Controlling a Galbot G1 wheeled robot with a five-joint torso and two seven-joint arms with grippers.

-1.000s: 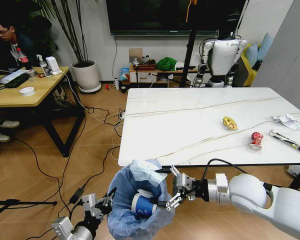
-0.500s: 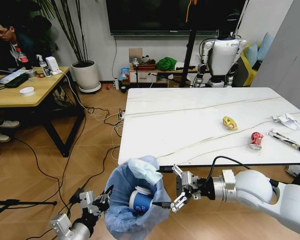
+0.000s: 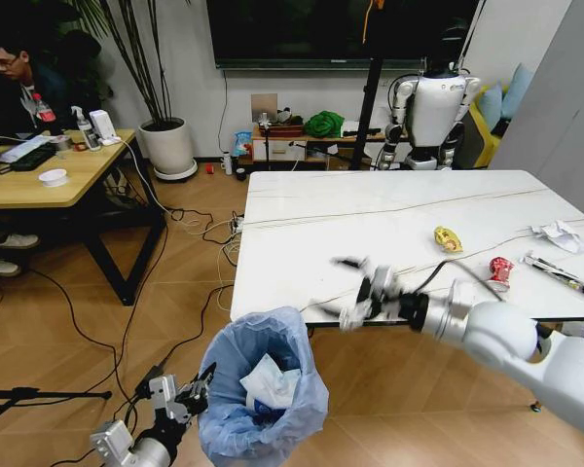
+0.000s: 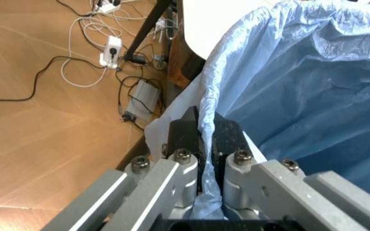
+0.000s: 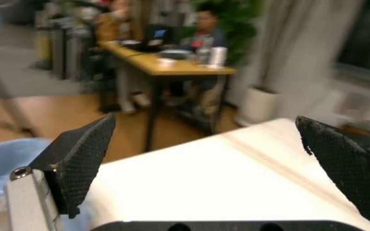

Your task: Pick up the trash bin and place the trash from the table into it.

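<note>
- My left gripper (image 4: pixel 205 139) is clamped on the rim of the trash bin (image 3: pixel 263 389), pinching a fold of its crinkly blue bag between both fingers; the bin hangs low in front of me, just off the near edge of the table (image 3: pixel 311 219).
- Inside the bin I can see white crumpled tissue (image 3: pixel 270 381) lying on top, with a bit of something darker blue under it that I cannot identify.
- My right gripper (image 3: pixel 360 287) is over the near edge of the table, fingers spread wide apart with nothing between them, as the right wrist view shows.
- On the table I count four pieces of trash, all toward the far right side: one crumpled yellow wrapper (image 3: pixel 448 238), one crushed red can (image 3: pixel 499 273), one wad of white paper (image 3: pixel 561 234), and one long thin scrap (image 3: pixel 562 275) by the right edge.
- The can lies near the yellow wrapper, on the side closer to me; the white paper and the thin scrap are farther right.
</note>
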